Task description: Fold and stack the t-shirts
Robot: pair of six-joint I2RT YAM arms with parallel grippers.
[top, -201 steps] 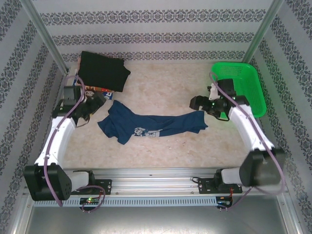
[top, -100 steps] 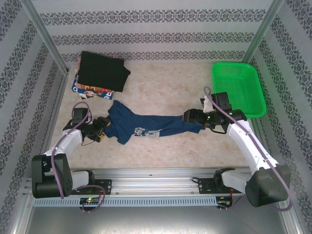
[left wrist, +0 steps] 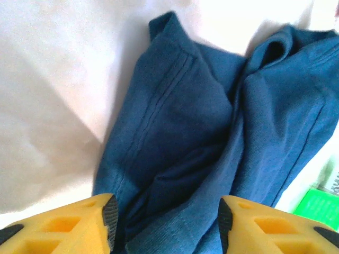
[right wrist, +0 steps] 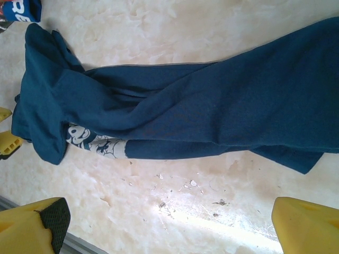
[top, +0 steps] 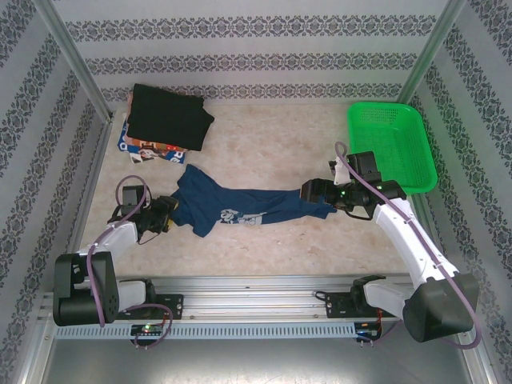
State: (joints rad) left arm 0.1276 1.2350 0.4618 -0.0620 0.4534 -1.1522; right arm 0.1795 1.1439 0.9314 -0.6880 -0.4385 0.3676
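A navy blue t-shirt with a white cartoon print lies crumpled in a long strip across the table's middle. My left gripper is low at its left end. In the left wrist view its yellow jaws stand apart with folds of the navy cloth between them, the pads not pressed on it. My right gripper is at the shirt's right end, open wide well above the cloth. A folded black t-shirt rests on a multicoloured one at the back left.
A green mesh basket stands at the back right, behind the right arm. Patterned walls and metal posts enclose the table. An aluminium rail runs along the near edge.
The left arm swung down from the back left to the navy shirt's left end, and its jaws have narrowed. The right gripper moved left to the shirt's right end, then held still.
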